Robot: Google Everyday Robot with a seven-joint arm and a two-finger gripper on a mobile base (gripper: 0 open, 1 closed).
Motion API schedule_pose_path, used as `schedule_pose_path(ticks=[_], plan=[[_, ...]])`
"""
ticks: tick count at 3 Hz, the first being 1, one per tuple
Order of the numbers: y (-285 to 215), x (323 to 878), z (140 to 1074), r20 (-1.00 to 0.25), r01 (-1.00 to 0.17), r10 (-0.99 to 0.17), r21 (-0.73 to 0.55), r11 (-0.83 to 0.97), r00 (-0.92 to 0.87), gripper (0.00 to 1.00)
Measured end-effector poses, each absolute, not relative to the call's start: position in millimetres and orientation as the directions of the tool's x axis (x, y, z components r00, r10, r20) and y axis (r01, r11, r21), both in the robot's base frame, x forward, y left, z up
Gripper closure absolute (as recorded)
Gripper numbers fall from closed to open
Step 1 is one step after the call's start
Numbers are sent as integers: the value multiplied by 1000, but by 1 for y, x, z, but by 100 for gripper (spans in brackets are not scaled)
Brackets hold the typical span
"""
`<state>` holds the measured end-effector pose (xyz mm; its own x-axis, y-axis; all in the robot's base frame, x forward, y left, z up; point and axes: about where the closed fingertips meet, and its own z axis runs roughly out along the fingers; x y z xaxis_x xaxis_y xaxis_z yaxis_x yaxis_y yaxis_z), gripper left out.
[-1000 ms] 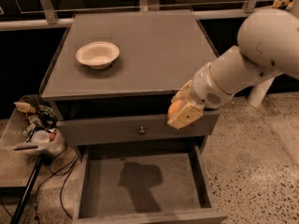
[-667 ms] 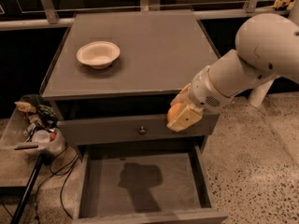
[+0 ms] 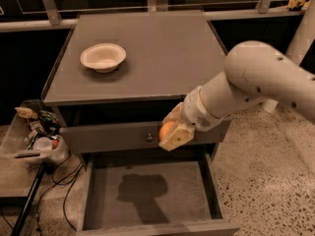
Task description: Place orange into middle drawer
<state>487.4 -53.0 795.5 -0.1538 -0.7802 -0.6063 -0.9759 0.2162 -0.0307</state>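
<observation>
A dark grey cabinet is seen from above and in front, with a flat grey top surface (image 3: 172,43). A bulky white robot arm (image 3: 256,80) reaches in from the right and slopes down towards the cabinet's front. At its end, the cream-coloured two-finger claw (image 3: 171,133) is closed around a small round orange fruit (image 3: 166,130), whose shiny skin shows between the fingers. Claw and fruit hang in the air just in front of a closed grey drawer front (image 3: 108,137), right beside its small round knob (image 3: 149,137).

Below them, the wide grey box-like middle drawer (image 3: 187,205) is pulled out towards the viewer. Its flat floor carries a dark shadow (image 3: 140,191). The fruit is over the rear part of this drawer, well above its floor and not touching it.

A shallow white bowl (image 3: 103,57) sits on the left side of the surface, well apart from the claw. Left of the cabinet, a pale bin of small clutter (image 3: 34,136) stands near black cables (image 3: 64,200) on the speckled floor (image 3: 266,181).
</observation>
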Motion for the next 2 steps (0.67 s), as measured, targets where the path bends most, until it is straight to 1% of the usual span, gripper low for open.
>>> schedule_pose_path(ticks=[1, 2], plan=[[-37, 484, 753, -660, -972, -734, -24, 235, -161, 100], [-37, 477, 714, -707, -959, -684, -30, 283, -180, 100]])
